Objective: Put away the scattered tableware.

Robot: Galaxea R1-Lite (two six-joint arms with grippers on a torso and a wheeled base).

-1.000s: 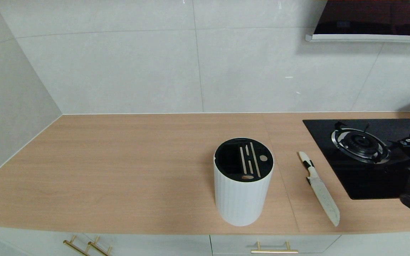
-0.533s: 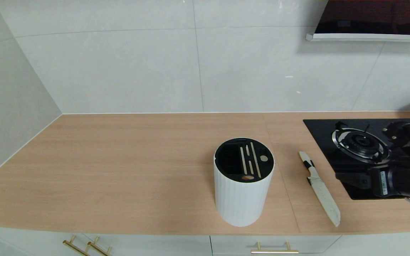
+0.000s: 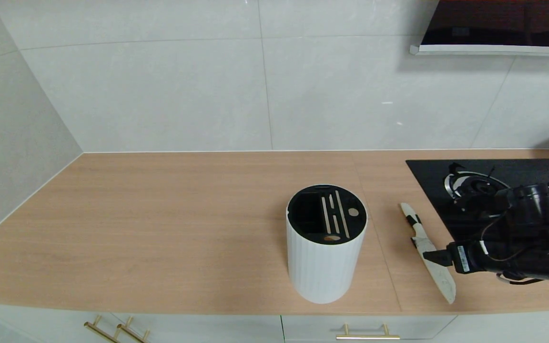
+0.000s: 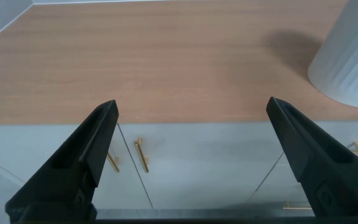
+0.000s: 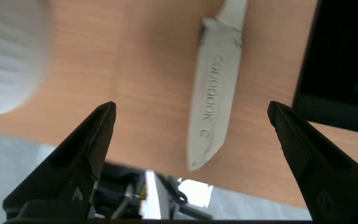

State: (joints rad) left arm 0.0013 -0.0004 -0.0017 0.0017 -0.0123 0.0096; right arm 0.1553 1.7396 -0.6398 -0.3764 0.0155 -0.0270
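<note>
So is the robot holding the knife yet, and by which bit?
No, nothing is held. The right gripper hangs open over the blade of the knife. The left gripper is open and empty too.

Knife [image 3: 441, 284]: white, speckled blade, black band at the handle; lies flat on the tabletop [image 3: 160, 228], tip toward the front edge.
Holder [image 3: 324, 269]: white ribbed cylinder, black slotted top, upright, near the knife.

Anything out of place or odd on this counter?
Yes: the knife lies loose on the counter between the white slotted holder and the stove, its tip near the front edge, not in a slot. The open right claw hangs over its blade.
</note>
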